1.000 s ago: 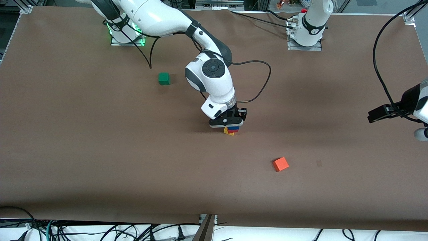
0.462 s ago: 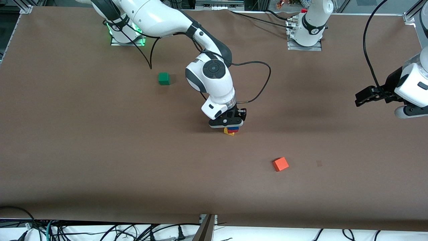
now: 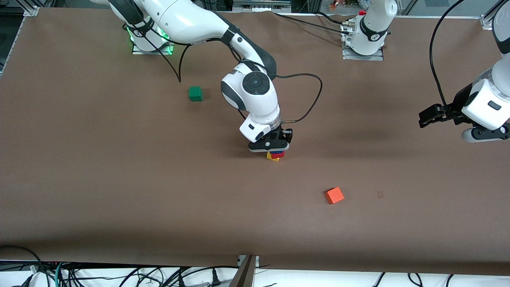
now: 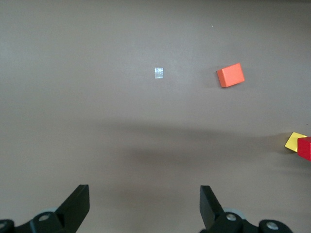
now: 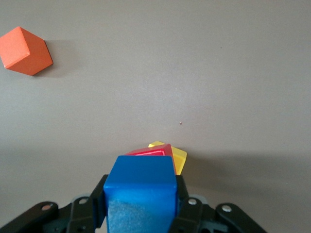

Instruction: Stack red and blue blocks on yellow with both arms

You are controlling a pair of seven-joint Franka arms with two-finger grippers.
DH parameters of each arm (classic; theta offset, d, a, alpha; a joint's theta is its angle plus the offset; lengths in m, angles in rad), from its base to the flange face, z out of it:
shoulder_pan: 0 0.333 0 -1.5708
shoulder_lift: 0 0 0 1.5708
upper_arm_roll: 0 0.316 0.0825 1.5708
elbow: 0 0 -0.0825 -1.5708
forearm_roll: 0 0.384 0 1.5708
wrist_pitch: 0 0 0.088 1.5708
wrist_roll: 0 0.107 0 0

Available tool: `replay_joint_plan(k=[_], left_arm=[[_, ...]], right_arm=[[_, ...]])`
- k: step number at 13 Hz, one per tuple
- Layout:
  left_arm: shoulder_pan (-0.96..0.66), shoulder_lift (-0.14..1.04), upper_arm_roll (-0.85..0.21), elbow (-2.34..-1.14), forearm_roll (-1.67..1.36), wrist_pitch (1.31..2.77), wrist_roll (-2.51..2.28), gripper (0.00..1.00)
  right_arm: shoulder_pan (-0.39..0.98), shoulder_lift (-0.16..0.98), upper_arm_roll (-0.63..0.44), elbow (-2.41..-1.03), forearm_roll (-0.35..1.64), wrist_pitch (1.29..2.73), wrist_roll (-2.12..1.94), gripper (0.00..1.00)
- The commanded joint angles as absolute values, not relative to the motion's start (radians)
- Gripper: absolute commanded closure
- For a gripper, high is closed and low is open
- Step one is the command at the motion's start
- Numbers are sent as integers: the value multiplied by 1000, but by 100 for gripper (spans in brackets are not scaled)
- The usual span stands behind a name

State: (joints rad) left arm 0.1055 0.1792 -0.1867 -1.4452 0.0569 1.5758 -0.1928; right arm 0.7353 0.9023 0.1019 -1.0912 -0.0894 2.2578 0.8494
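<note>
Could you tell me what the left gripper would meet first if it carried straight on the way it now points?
Probably just the bare brown table: the left gripper is open with nothing between its fingers; the orange-red cube sits off its line.

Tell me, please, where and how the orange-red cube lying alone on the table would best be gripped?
The orange-red cube lies flat with bare table all round it, turned at an angle to the table's edges. Probably best to come straight down from above, wrist turned to match that angle, and close on two parallel side faces. The left gripper is open and free; the right gripper holds the blue block.
</note>
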Motion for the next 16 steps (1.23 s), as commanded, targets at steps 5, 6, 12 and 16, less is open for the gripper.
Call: replay_joint_plan(k=[5,6,12,16], left_arm=[[121,186,-192,-1425,37,1583,-166,0],[121,186,-192,-1424,35,1583,-166,0],[121,190,-192,-1419,35,1583,-167,0],[118,198,-192,-1419,35,1583,-169,0]], right_arm=[[742,914,101,-1054,-103,2252,851,18],[742,913,101,-1055,-103,2249,850,14],[694,793,104,-1057,-94,2059,812,0],[588,672,98,-1081,-12,1881,746,0]])
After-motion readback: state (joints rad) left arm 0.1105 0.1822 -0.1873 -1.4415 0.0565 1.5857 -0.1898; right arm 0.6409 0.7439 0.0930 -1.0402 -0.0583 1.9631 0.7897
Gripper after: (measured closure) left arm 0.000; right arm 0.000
